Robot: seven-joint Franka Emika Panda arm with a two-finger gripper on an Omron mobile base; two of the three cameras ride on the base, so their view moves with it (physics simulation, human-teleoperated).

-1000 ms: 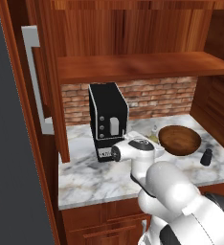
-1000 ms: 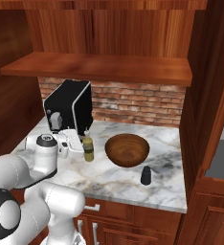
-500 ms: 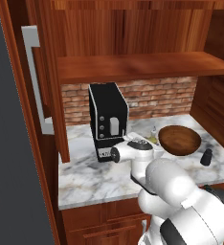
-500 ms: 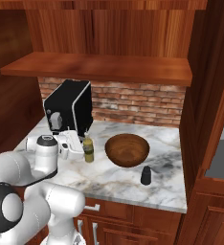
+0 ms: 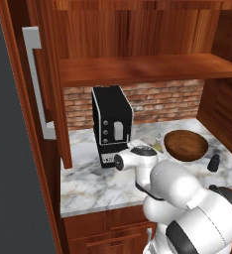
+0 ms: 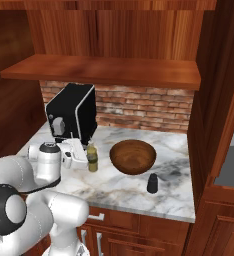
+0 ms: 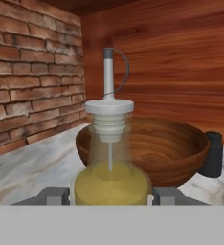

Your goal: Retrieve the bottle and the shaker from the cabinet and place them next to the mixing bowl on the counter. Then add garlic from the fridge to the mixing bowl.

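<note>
A glass bottle [image 7: 110, 177] of yellow liquid with a white pour spout stands upright between my gripper's [image 7: 110, 196] two fingertips, which press on its sides. Seen from the right base, the bottle [image 6: 92, 157] is low over the marble counter [image 6: 179, 200], just left of the wooden mixing bowl [image 6: 133, 156], with my gripper [image 6: 88, 161] shut on it. From the left base a sliver of the bottle [image 5: 159, 144] peeks out beside the bowl [image 5: 186, 145]. The small black shaker [image 6: 152, 183] stands on the counter at the bowl's front right, apart from it. The garlic and fridge are out of view.
A black coffee machine [image 6: 72, 116] stands against the brick wall, close behind my hand. A wooden shelf [image 5: 138, 69] hangs over the counter. An open cabinet door [image 5: 43, 84] with a grey handle juts out at the left. A wooden side wall [image 6: 214, 100] bounds the right end.
The hand and the bottle have sunk slightly toward the counter. The bowl and shaker have stayed put.
</note>
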